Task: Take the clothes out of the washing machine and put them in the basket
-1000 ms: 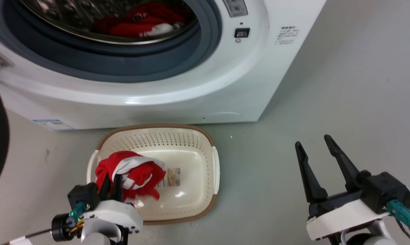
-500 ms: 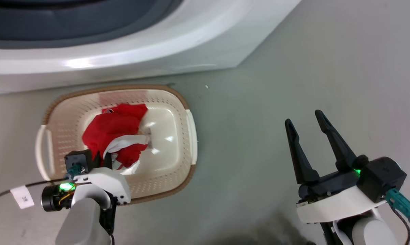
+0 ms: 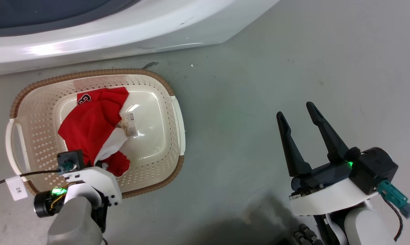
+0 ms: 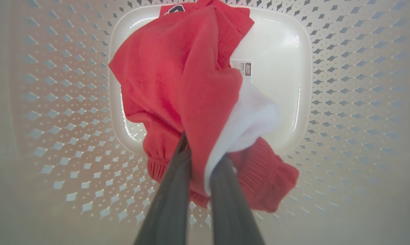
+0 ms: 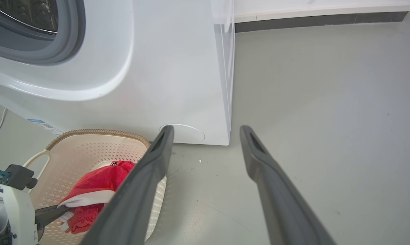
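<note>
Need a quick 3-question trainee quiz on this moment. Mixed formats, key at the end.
1. True or false: the left gripper is shut on the bright red soft garment with a white panel.
2. Multiple choice: relative to the cream perforated plastic basket with a brown woven-look rim, the garment is A) wholly outside it, B) inside it, C) draped over its rim.
3. Fill in: the right gripper has its fingers ____, holding nothing.

Key: 1 true; 2 B; 3 open.
</note>
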Controlling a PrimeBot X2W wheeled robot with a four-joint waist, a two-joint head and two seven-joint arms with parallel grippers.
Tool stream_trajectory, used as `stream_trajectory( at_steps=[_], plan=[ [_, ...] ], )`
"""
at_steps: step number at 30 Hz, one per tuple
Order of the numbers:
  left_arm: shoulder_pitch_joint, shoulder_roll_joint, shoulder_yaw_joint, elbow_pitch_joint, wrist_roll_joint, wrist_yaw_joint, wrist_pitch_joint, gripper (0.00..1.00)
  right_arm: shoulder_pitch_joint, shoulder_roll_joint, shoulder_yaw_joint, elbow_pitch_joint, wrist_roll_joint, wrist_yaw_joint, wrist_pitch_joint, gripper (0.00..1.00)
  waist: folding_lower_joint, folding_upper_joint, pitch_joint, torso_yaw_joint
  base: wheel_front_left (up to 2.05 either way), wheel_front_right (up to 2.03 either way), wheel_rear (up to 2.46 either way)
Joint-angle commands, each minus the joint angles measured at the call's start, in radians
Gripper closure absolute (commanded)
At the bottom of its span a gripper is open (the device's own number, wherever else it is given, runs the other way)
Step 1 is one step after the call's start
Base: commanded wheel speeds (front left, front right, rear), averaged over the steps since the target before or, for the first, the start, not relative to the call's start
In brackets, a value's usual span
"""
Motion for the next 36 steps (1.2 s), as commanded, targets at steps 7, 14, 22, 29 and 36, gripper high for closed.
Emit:
stream_trajectory(
  at_steps=[7, 14, 22, 29, 36],
  plan=[
    [0.017, -0.028, 0.009, 0.012, -0.011, -0.001, -0.003, 0.00, -0.007, 0.002, -0.013, 0.031, -0.012, -0.001, -0.001, 0.00, -0.0002, -0.0001, -0.088, 0.022, 0.00, 0.00, 0.00],
    [0.086, -0.051, 0.024, -0.064, -0.017, -0.003, -0.003, 0.00, 0.032, 0.002, -0.042, 0.038, -0.025, -0.001, 0.011, 0.00, -0.0002, -0.0001, -0.248, 0.053, 0.00, 0.00, 0.00],
    [0.198, -0.097, 0.048, -0.230, -0.017, -0.007, -0.003, 0.00, 0.097, 0.002, -0.075, 0.011, -0.053, -0.001, 0.053, 0.00, -0.0002, -0.0001, -0.403, 0.121, 0.00, 0.00, 0.00],
    [0.274, -0.115, 0.020, -0.418, 0.011, -0.013, -0.003, 0.00, 0.135, 0.002, -0.099, -0.020, -0.063, -0.001, 0.084, 0.00, -0.0002, -0.0001, -0.469, 0.167, 0.00, 0.00, 0.00],
    [0.313, -0.119, -0.067, -0.649, 0.013, 0.002, -0.003, 0.00, 0.170, 0.002, -0.123, -0.046, -0.068, -0.001, 0.108, 0.00, -0.0002, -0.0001, -0.511, 0.203, 0.00, 0.00, 0.00]
  ],
)
